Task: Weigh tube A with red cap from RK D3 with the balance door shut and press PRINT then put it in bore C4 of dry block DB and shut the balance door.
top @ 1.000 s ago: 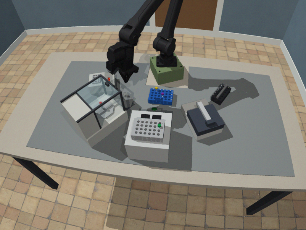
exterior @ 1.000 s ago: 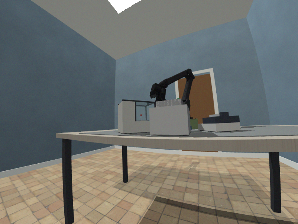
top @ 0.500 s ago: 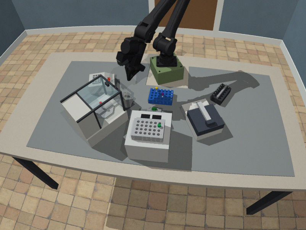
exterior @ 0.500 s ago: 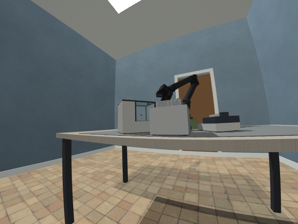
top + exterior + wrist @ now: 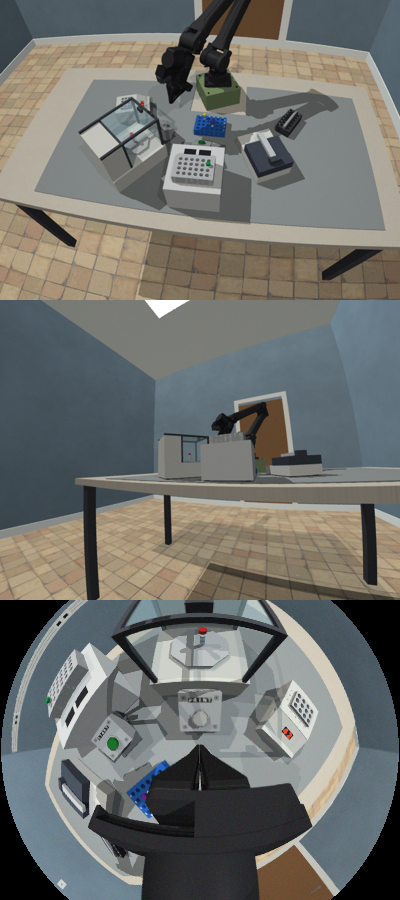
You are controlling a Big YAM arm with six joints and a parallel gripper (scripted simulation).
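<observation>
Tube A [image 5: 131, 133] [image 5: 189, 454] [image 5: 202, 631], red-capped, stands upright near the middle of the balance pan [image 5: 139, 149] [image 5: 182, 654]. The glass door [image 5: 120, 125] covers the top of the balance box, and its black handle [image 5: 139, 109] is at the front edge; it looks shut. The white PRINT key [image 5: 200, 719] is on the small front console. My gripper [image 5: 171, 101] [image 5: 199, 749] is shut and empty, above and in front of that console. No green lamp shows on the balance. The dry block [image 5: 117, 104] [image 5: 278, 722] has empty bores and a red display.
The blue tube rack [image 5: 210, 131] [image 5: 162, 766] holds yellow- and purple-capped tubes. The mixer [image 5: 193, 193] [image 5: 96, 675] has a green-capped tube; its console [image 5: 102, 745] has a green button. The spectrophotometer [image 5: 255, 167] and magnet block [image 5: 284, 129] stand on the balance's far side from the dry block.
</observation>
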